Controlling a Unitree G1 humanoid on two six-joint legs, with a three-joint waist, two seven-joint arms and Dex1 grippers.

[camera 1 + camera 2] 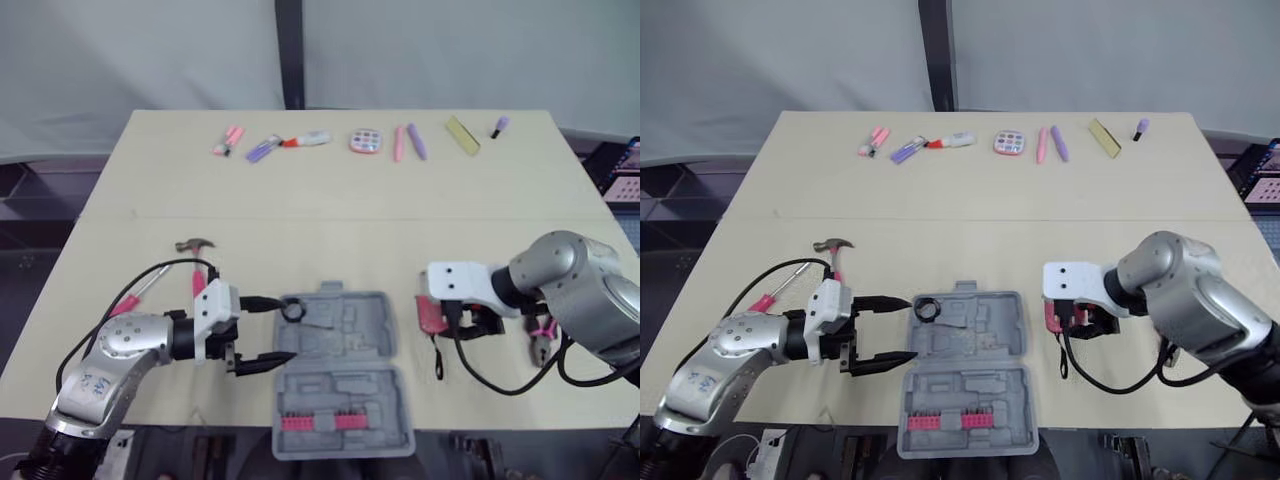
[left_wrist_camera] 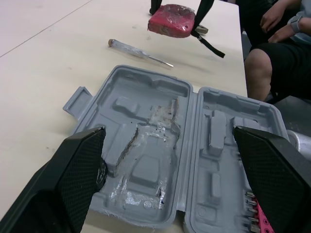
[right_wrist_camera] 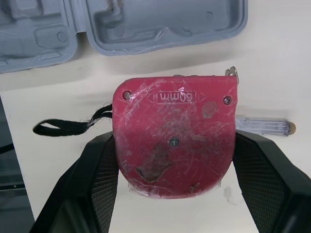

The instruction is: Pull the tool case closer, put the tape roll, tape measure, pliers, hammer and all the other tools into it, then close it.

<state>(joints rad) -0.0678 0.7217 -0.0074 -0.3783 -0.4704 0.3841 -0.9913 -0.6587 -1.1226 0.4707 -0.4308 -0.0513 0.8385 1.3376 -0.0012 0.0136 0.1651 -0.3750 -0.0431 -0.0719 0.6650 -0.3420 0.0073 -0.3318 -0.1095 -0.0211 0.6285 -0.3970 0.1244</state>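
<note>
The grey tool case (image 1: 345, 385) lies open near the table's front edge, with a black tape roll (image 1: 292, 309) in its far left corner. My left gripper (image 1: 288, 328) is open at the case's left edge, nothing between its fingers. The red tape measure (image 3: 175, 150) is held up off the table, right of the case; my right gripper (image 3: 175, 141) is shut on its two sides. Its black strap (image 1: 437, 360) trails toward me. A hammer (image 1: 195, 247) and a pink-handled screwdriver (image 1: 130, 302) lie left of the case. Pink-handled pliers (image 1: 542, 342) lie at the right. A clear-handled screwdriver (image 2: 138, 51) lies by the tape measure.
A row of pink bits (image 1: 322, 422) sits in the case's near half. Markers, a small pink keypad device (image 1: 365, 141) and other small items line the table's far side. A seated person (image 2: 272, 29) is beside the table.
</note>
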